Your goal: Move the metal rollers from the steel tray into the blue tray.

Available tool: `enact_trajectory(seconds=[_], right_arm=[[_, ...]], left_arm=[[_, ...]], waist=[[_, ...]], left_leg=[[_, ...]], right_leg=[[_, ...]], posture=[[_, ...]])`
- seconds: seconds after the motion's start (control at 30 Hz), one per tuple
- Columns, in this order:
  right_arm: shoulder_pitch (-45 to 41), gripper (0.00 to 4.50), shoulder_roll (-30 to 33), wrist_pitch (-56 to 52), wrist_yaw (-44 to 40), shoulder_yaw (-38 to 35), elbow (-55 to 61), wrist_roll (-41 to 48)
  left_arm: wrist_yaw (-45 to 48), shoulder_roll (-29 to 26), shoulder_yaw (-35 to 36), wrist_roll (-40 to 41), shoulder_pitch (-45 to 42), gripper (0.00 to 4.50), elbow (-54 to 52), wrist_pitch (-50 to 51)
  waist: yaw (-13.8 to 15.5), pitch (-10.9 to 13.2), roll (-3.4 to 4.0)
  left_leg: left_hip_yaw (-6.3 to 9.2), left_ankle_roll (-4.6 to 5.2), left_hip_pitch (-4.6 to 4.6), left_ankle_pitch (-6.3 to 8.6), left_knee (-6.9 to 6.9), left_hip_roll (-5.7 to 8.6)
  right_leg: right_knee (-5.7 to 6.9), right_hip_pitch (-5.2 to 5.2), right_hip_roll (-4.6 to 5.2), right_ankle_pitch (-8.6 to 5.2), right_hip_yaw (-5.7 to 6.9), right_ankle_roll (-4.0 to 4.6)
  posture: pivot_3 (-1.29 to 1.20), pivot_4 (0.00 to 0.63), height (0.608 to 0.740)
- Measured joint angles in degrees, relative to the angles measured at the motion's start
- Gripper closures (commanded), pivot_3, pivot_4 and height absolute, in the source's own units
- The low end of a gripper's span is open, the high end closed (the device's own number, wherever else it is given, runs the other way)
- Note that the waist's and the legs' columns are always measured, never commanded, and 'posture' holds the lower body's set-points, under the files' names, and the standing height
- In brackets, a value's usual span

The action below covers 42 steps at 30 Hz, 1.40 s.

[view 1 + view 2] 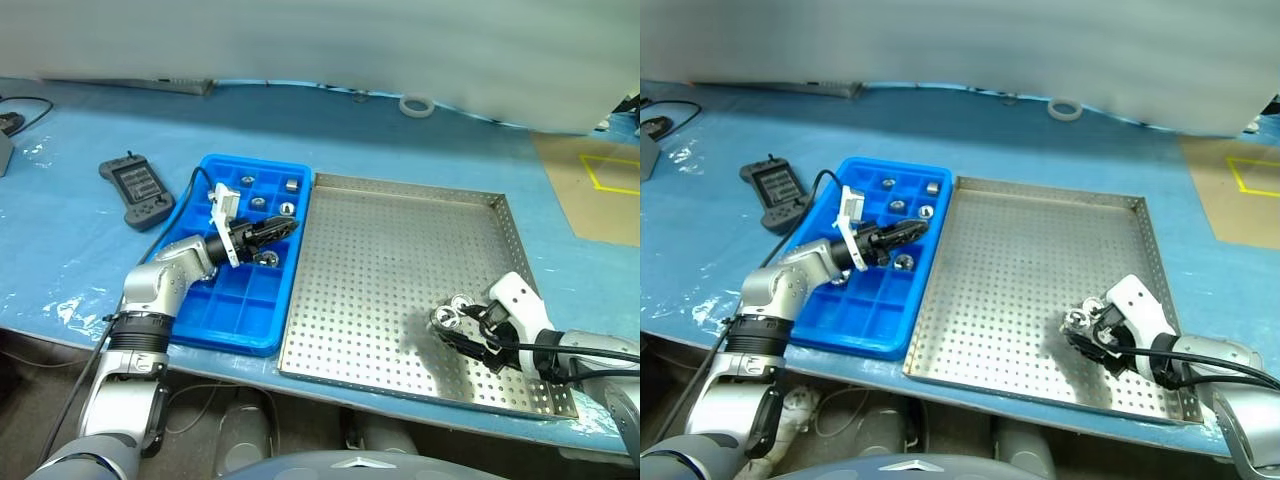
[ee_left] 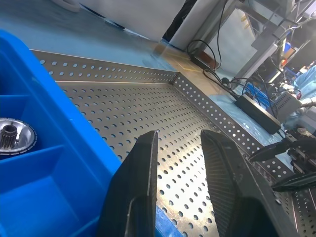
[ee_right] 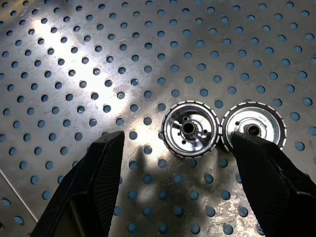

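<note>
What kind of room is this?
Probably a workshop or robot lab: a sheet-covered table holds a steel tray of rollers, a blue tray, and cables trail behind.

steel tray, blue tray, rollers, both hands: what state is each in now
large perforated grey steel tray: holds two shiny metal rollers, lying flat, side by side
bright blue compartment tray: several rollers in cells
left hand: partly open, empty, over blue tray
right hand: open, above the two rollers

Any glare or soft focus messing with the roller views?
Right wrist view: bright glare patch on the steel tray; the two metal rollers stay sharp with shiny faces. Left wrist view: near fingers soft, background clutter hazy. Left eye view: top band blurred, dark shadow beside the right gripper.
</note>
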<state>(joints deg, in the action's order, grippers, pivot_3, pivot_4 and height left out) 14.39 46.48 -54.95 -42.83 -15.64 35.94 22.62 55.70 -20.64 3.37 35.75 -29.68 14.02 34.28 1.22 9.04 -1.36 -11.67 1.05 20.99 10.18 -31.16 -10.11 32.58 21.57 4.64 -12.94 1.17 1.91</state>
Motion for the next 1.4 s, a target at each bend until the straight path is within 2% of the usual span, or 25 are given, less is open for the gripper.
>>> enact_trajectory(seconds=[0.3, 0.37, 0.53, 0.6, 0.77, 0.9, 1.07, 1.2, 1.4], right_arm=[[0.1, 0.86, 0.5, 7.8, 0.3, 0.0, -6.2, -2.0], [0.5, 0.86, 3.0, 12.4, -1.5, -0.1, -8.0, -3.3], [-0.7, 0.86, 12.1, 21.4, -10.1, -7.1, -13.7, -3.9], [-0.5, 0.86, 14.2, 24.9, -12.7, -7.3, -15.1, -5.0], [0.0, 0.86, 16.6, 34.2, -15.3, -3.5, -23.1, -11.4], [-0.5, 0.86, 17.0, 43.2, -15.5, 1.6, -24.2, -17.0], [-8.3, 0.86, 17.0, 53.5, -14.9, 9.8, -30.2, -23.8], [-16.6, 0.86, 16.8, 56.8, -16.7, 14.4, -30.8, -25.0], [-23.4, 0.86, 16.2, 59.2, -20.9, 21.4, -31.8, -26.8]], left_arm=[[-0.2, 0.6, 0.0, -0.9, 0.3, 3.06, 0.6, -0.5], [-0.3, 0.7, 0.0, -0.9, 0.3, 3.06, 0.6, -0.5], [-0.3, 0.5, 0.1, -1.1, 0.5, 3.06, 0.6, -0.5], [-0.3, 0.6, 0.1, -1.1, 0.5, 3.06, 0.7, -0.5], [-0.9, 0.8, 0.1, -1.7, 0.5, 3.06, 0.8, -0.8], [-1.0, 0.8, 0.1, -2.1, 0.6, 3.06, 0.8, -0.9], [-1.5, 0.8, 0.2, -2.3, 0.6, 3.06, 0.7, -1.1], [-1.7, 0.9, 0.5, -2.3, 0.5, 3.06, 0.7, -1.1], [-2.0, 1.1, 0.7, -2.5, 0.5, 3.06, 0.8, -1.3]], waist=[[0.0, 0.0, 0.0], [0.0, 0.0, 0.07], [-0.1, 0.0, 0.13], [0.0, 0.0, 0.1], [-0.1, 0.0, 0.11], [-0.3, 0.0, 0.12], [-0.5, 0.0, 0.15], [-0.5, 0.0, 0.16], [-0.2, 0.0, 0.16]], left_leg=[[0.0, 0.05, 0.03, 0.03, 0.01, 0.05], [0.0, 0.09, 0.05, 0.05, 0.01, 0.14], [-0.04, 0.3, 0.05, 0.17, -0.07, 0.33], [-0.03, 0.34, 0.05, 0.19, -0.07, 0.32], [-0.05, 0.55, 0.14, 0.3, -0.16, 0.39], [-0.06, 0.54, 0.09, 0.29, -0.16, 0.34], [-0.07, 0.55, 0.08, 0.29, -0.29, 0.36], [-0.06, 0.56, 0.08, 0.28, -0.31, 0.33], [-0.07, 0.85, 0.16, 0.24, -0.39, 0.34]], right_leg=[[-0.04, 0.02, 0.05, 0.0, 0.0, 0.0], [-0.04, 0.02, 0.12, 0.0, 0.0, 0.0], [-0.05, -0.07, 0.4, -0.01, 0.06, -0.02], [-0.11, -0.12, 0.41, -0.01, 0.13, -0.03], [-0.18, -0.15, 0.48, -0.01, 0.15, -0.03], [-0.15, -0.15, 0.47, -0.02, 0.17, -0.03], [-0.08, -0.17, 0.49, -0.01, 0.14, -0.03], [0.03, -0.14, 0.48, -0.01, 0.14, -0.02], [0.05, -0.16, 0.51, -0.04, 0.18, 0.03]], posture=[[-0.21, 0.15, 0.74], [-0.22, 0.15, 0.74], [-0.22, 0.15, 0.74], [-0.22, 0.15, 0.74], [-0.21, 0.15, 0.74], [-0.2, 0.15, 0.74], [-0.19, 0.15, 0.74], [-0.19, 0.15, 0.74], [-0.17, 0.15, 0.74]])
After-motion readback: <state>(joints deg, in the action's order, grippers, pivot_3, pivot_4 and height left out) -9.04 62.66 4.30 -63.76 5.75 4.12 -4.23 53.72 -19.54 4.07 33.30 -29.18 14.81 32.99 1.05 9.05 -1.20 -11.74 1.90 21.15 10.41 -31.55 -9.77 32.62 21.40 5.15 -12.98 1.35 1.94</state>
